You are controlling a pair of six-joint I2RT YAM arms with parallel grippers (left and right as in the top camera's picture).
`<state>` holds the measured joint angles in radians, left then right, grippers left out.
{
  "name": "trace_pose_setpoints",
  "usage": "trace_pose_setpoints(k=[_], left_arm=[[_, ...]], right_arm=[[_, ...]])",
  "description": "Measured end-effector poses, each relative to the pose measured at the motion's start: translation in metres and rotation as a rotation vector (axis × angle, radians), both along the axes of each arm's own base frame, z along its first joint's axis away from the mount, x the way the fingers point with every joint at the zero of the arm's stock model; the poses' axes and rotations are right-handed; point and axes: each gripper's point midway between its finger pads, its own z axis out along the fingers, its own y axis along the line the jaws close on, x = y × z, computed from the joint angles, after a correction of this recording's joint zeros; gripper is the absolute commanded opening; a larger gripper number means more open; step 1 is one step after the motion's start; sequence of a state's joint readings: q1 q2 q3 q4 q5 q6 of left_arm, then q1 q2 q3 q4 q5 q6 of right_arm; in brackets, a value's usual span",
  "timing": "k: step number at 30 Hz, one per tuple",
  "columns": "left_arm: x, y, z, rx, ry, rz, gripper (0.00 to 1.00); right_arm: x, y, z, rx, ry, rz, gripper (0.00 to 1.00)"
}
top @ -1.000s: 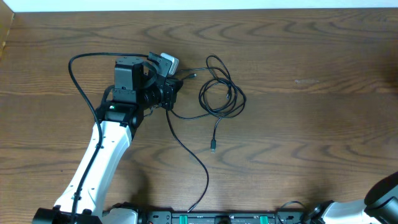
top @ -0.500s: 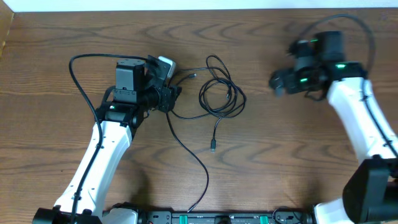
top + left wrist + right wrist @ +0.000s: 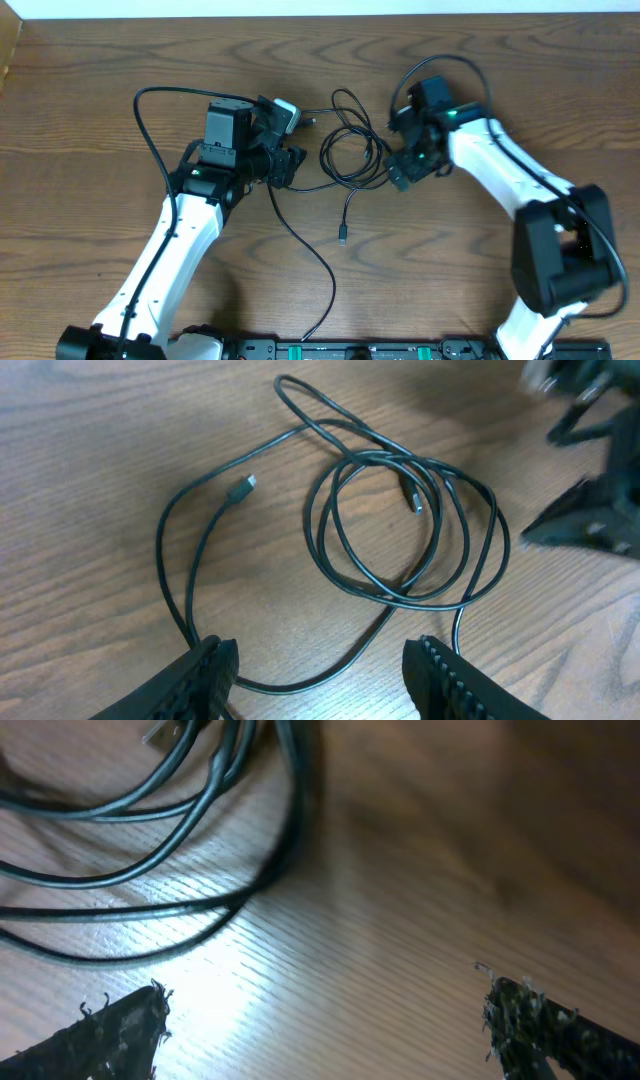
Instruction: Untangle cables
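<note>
Thin black cables (image 3: 355, 155) lie coiled in loops on the wooden table (image 3: 480, 250) between my arms. One plug end (image 3: 342, 238) trails toward the front. In the left wrist view the coil (image 3: 400, 525) lies ahead of my left gripper (image 3: 320, 675), which is open with one strand passing between its fingers on the table. My left gripper (image 3: 290, 163) sits just left of the coil. My right gripper (image 3: 397, 168) is at the coil's right edge, open; in its view (image 3: 320, 1020) cable strands (image 3: 150, 870) lie ahead of the fingertips. No white cable shows.
A long black strand (image 3: 310, 255) runs from the left gripper toward the table's front edge. Thicker black arm cords loop above both arms. Bare wood lies to the far right and front left.
My right arm has swung in from the right and come down to the coil's right edge. My left arm has shifted slightly right toward the coil. The cables lie as before.
</note>
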<state>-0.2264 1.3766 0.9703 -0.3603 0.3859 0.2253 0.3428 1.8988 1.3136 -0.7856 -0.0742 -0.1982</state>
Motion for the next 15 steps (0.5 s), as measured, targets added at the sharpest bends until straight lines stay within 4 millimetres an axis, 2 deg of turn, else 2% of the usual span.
trace_pose_setpoints(k=[2, 5, 9, 15], left_arm=[[0.0, 0.0, -0.004, 0.002, 0.01, 0.0, 0.58], [0.001, 0.0, -0.009, 0.005, 0.023, 0.0, 0.58], [0.001, 0.0, -0.012, 0.007, 0.032, 0.0, 0.58], [0.001, 0.0, -0.012, 0.007, 0.032, 0.0, 0.58]], right_arm=[[-0.003, 0.012, -0.013, -0.006, 0.016, 0.036, 0.99], [-0.005, 0.028, -0.019, -0.004, 0.009, 0.075, 0.99], [-0.008, 0.047, -0.018, 0.006, -0.015, 0.123, 0.99], [-0.008, 0.066, -0.016, 0.028, -0.043, 0.139, 0.99]])
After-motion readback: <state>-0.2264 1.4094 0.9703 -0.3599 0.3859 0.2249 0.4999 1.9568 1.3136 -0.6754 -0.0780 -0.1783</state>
